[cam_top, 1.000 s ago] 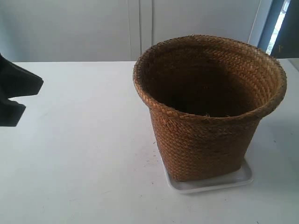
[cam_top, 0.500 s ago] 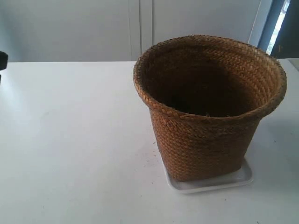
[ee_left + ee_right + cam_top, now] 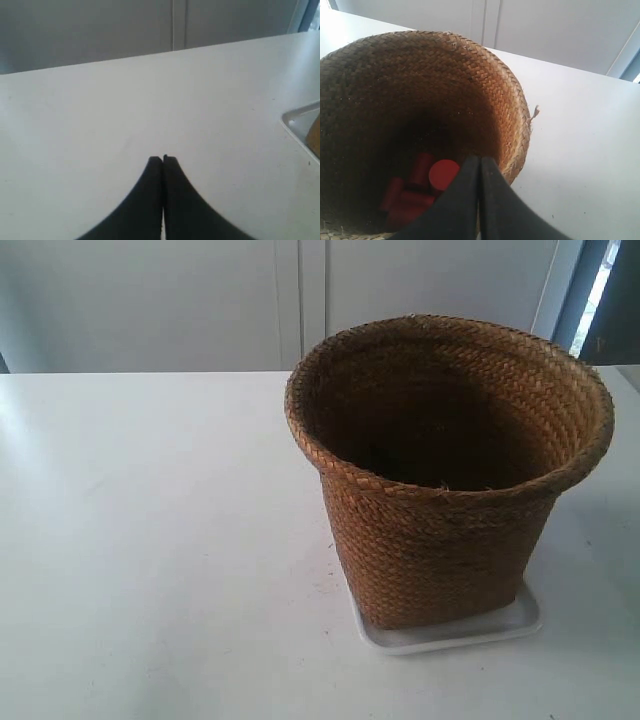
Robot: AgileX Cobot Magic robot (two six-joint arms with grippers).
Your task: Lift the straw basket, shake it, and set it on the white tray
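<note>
The straw basket [image 3: 440,530] stands upright on the white tray [image 3: 500,625], whose rim shows under its base at the front and right. Neither arm appears in the exterior view. My left gripper [image 3: 163,158] is shut and empty above bare table, with a corner of the tray [image 3: 297,122] and a sliver of the basket [image 3: 315,136] off to one side. My right gripper [image 3: 480,158] is shut with nothing between its fingers. It hovers on the near side of the basket [image 3: 470,85], where the view looks down into the dark interior.
Red cylinders [image 3: 442,172] lie at the bottom of the basket. The white table [image 3: 150,540] stretches out to the left of the basket in the exterior view. A pale panelled wall [image 3: 200,300] runs behind the table's far edge.
The dark arm at the exterior view's left edge has drawn back leftward out of that view. The basket and tray have not moved.
</note>
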